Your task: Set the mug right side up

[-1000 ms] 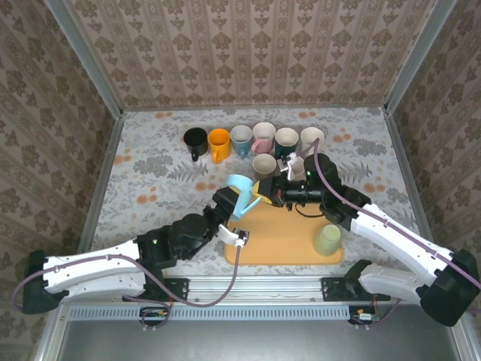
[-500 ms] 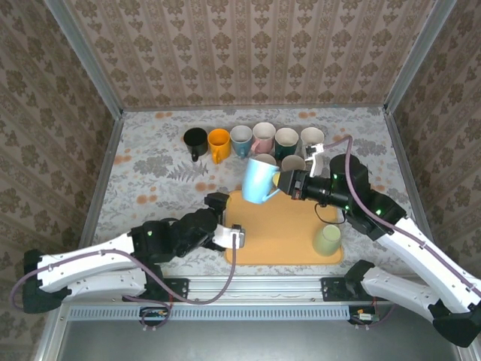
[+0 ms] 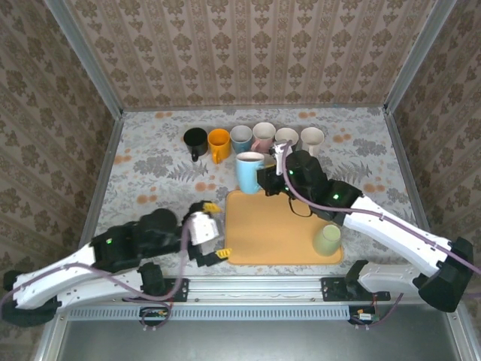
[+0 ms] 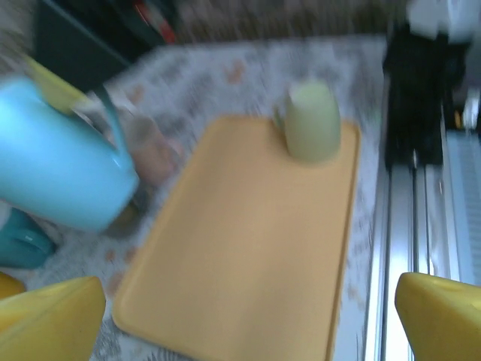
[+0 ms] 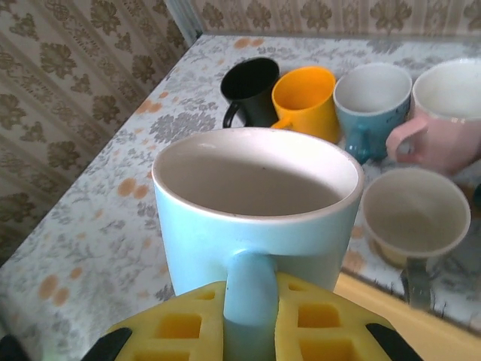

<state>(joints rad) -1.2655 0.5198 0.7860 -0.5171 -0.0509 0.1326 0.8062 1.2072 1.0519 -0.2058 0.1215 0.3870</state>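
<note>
Right pincer [image 5: 252, 304] pinches the handle of the light-blue ceramic mug [image 5: 255, 218], held mouth-up just ahead. Left pincer [image 3: 218, 229] spread wide, flat orange tray [image 3: 282, 233] ahead.

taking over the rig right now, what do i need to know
Right pincer: shut on the handle of the light blue mug.
Left pincer: open, by the orange tray's near left corner.
Mug: upright, beyond the tray's far left corner; held well above the table.
Done: mug turned right side up.
Left: set it down, release. A pale green mug on the tray looks upside down.
</note>
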